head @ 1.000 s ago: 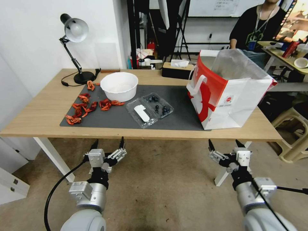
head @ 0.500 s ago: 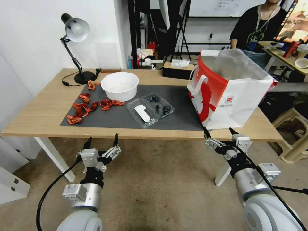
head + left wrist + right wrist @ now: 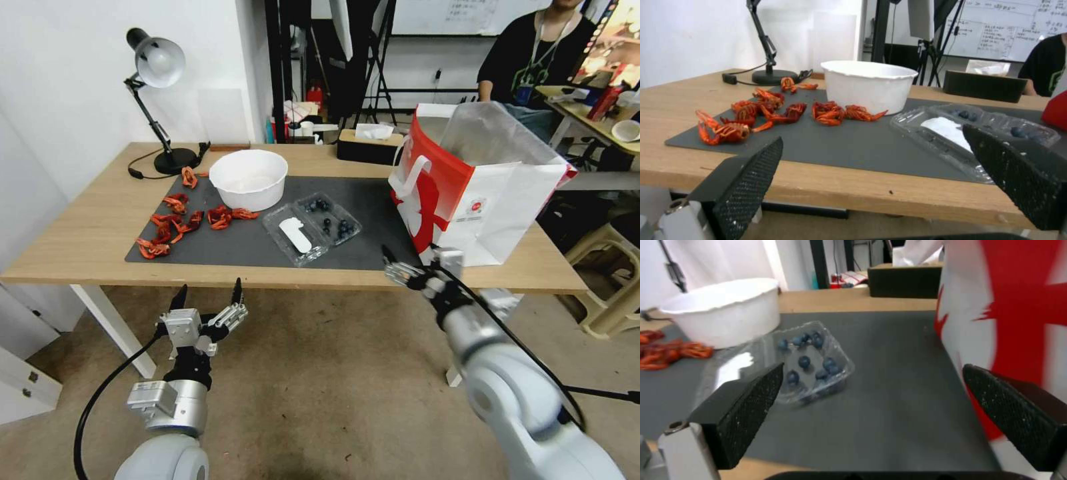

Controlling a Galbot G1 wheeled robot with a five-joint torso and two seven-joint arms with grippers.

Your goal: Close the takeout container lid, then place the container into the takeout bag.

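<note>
The takeout container [image 3: 331, 219] lies open on the dark mat, blueberries in its right half. Its lid [image 3: 295, 235], with the white label, lies flat to the left of that half. To its right stands the red-and-white takeout bag [image 3: 477, 193], mouth open. My right gripper [image 3: 408, 263] is open at the table's front edge, just left of the bag's near corner. In the right wrist view the container [image 3: 811, 363] lies ahead, between the open fingers [image 3: 742, 406], with the bag [image 3: 1009, 316] beside it. My left gripper [image 3: 208, 293] is held open in front of the table's front edge; its camera looks across at the container [image 3: 978, 123].
A white bowl [image 3: 248, 179] stands behind the container, and red crayfish [image 3: 175, 223] lie scattered on the mat's left part. A desk lamp [image 3: 160, 67] and a dark tissue box [image 3: 369, 143] stand at the back. A stool [image 3: 613, 280] is to the table's right.
My right arm has risen and swung left from in front of the table to its front edge near the bag. The left gripper has shifted slightly left. Container and bag have not moved.
</note>
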